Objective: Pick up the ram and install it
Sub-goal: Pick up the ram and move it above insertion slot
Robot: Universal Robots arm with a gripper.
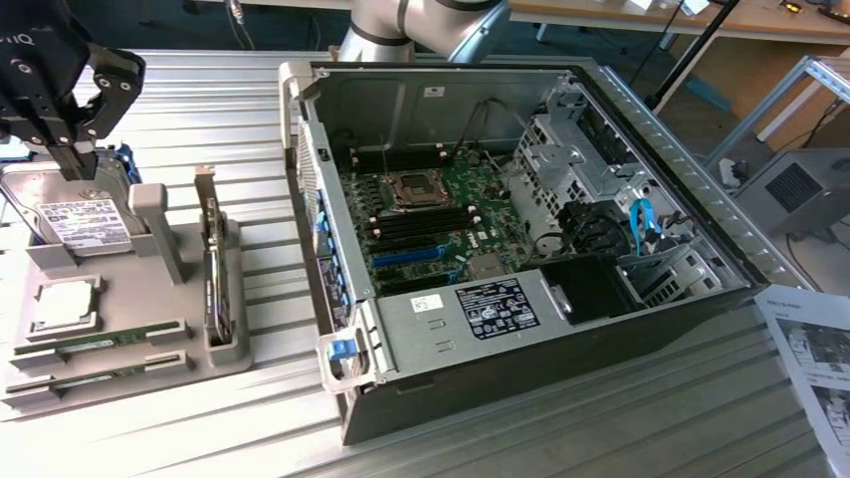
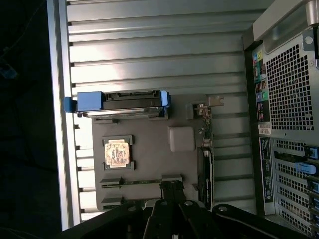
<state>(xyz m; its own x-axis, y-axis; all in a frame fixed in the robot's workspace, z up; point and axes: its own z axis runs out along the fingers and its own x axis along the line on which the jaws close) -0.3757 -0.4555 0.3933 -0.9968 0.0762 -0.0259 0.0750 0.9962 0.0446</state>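
Note:
Two green ram sticks point(image 1: 96, 345) stand on edge in the near end of a grey holder tray point(image 1: 186, 363) at the exterior view's left. In the wrist view one ram stick point(image 2: 142, 181) shows as a thin line just beyond the fingertips. My black gripper point(image 1: 76, 159) hangs above the tray's far end, over the hard drive point(image 1: 83, 221), shut with nothing held. The gripper point(image 2: 172, 193) looks straight down on the tray. The open computer case point(image 1: 638, 129) lies to the exterior view's right, with the motherboard's dark memory slots point(image 1: 422, 223) exposed.
The tray also carries a silver processor chip point(image 1: 63, 303), a dark expansion card with metal bracket point(image 1: 213, 269) and a grey post point(image 1: 155, 221). In the wrist view the hard drive point(image 2: 119, 102), the chip point(image 2: 117, 153) and the case's rear panel point(image 2: 286, 99) appear. Printed paper point(image 1: 813, 349) lies at the exterior view's right.

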